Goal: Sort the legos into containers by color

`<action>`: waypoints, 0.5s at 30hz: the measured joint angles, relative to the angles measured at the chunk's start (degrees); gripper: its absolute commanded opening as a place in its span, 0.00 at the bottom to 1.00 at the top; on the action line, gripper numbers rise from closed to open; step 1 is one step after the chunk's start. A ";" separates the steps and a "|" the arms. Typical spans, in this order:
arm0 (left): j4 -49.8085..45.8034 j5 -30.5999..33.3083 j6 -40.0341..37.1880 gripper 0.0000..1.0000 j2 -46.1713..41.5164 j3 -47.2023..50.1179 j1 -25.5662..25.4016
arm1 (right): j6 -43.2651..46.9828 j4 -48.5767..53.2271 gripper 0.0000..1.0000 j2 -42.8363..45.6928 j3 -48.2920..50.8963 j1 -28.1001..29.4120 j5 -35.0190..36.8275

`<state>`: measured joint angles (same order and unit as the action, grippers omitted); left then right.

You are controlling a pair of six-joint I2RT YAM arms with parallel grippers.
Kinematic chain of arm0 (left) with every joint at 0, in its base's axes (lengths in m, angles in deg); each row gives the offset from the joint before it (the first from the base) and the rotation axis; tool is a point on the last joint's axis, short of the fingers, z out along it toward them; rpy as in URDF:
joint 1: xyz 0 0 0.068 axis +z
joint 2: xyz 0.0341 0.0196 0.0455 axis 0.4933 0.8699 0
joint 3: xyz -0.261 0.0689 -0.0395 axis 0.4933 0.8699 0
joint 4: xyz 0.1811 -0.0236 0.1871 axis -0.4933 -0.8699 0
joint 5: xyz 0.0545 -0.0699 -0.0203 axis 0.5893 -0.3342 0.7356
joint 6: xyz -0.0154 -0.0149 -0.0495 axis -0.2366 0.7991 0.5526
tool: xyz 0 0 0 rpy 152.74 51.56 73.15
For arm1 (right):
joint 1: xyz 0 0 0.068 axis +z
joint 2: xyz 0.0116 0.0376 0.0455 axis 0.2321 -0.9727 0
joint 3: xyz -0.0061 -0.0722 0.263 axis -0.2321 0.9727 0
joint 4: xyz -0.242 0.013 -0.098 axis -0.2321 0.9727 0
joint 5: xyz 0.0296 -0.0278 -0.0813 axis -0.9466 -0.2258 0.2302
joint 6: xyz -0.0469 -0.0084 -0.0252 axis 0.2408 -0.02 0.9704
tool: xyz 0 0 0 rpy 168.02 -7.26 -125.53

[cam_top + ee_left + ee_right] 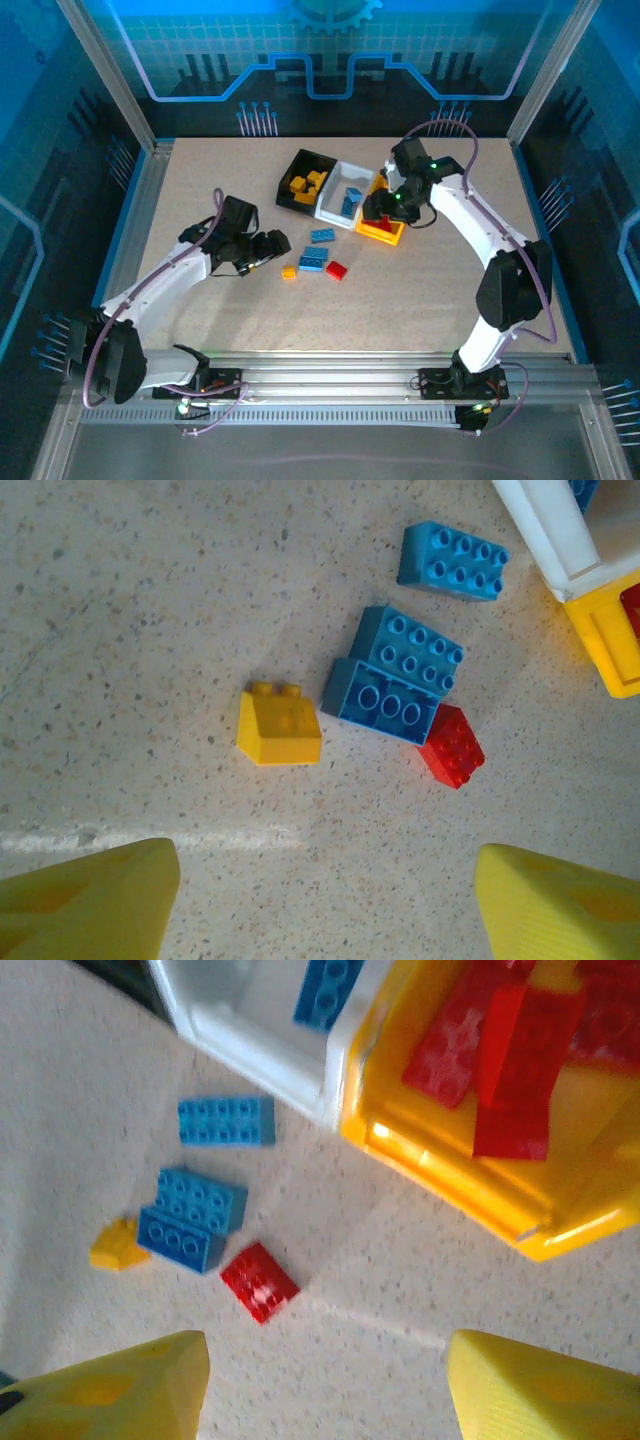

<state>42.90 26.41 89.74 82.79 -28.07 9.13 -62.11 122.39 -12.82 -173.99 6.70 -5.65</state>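
Several legos lie loose on the table, just off the yellow bin on the left arm's side: a yellow brick, a blue pair pressed together, a lone blue brick nearer the bin, and a red brick touching the pair's corner. That contact is the risk, since jaws closing on the red one could drag a blue neighbour into the wrong bin. The left gripper hangs wide and empty with the cluster just ahead of its fingertips; the right gripper, likewise spread and empty, hovers above the yellow bin, with red bricks lying inside
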 measured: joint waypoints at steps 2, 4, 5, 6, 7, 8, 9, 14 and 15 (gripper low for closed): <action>0.24 0.00 -0.13 0.99 0.13 -0.46 0.00 | 1.84 0.79 0.67 0.79 1.53 2.60 0.46; 0.42 0.00 0.15 0.99 0.13 -0.61 0.00 | 3.30 1.44 0.68 0.92 2.58 5.79 1.11; 0.39 0.02 0.22 0.99 0.13 -0.61 0.00 | 3.93 1.57 0.68 0.92 3.13 7.63 1.62; 0.37 0.04 0.22 0.99 0.11 -0.61 0.00 | 4.48 1.68 0.68 0.92 3.67 9.27 2.12; 0.35 0.04 0.22 0.99 0.11 -0.61 0.00 | 4.98 1.88 0.68 0.90 4.24 11.21 2.58; 0.33 0.04 0.22 0.99 0.02 -0.59 0.00 | 5.49 1.99 0.68 0.79 4.72 13.20 3.37; 0.31 0.04 0.24 0.99 -0.11 -0.59 0.00 | 5.88 2.16 0.68 0.57 5.01 14.84 3.89; 0.04 0.09 0.39 0.99 -3.69 0.72 0.00 | 7.82 2.12 0.69 -4.15 5.07 21.88 7.02; -0.09 0.11 0.39 0.99 -4.50 1.14 0.00 | 8.02 2.12 0.69 -5.18 5.03 22.64 7.58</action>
<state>42.82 26.52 90.13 78.29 -26.94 9.13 -54.09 124.51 -18.00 -168.96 29.34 1.93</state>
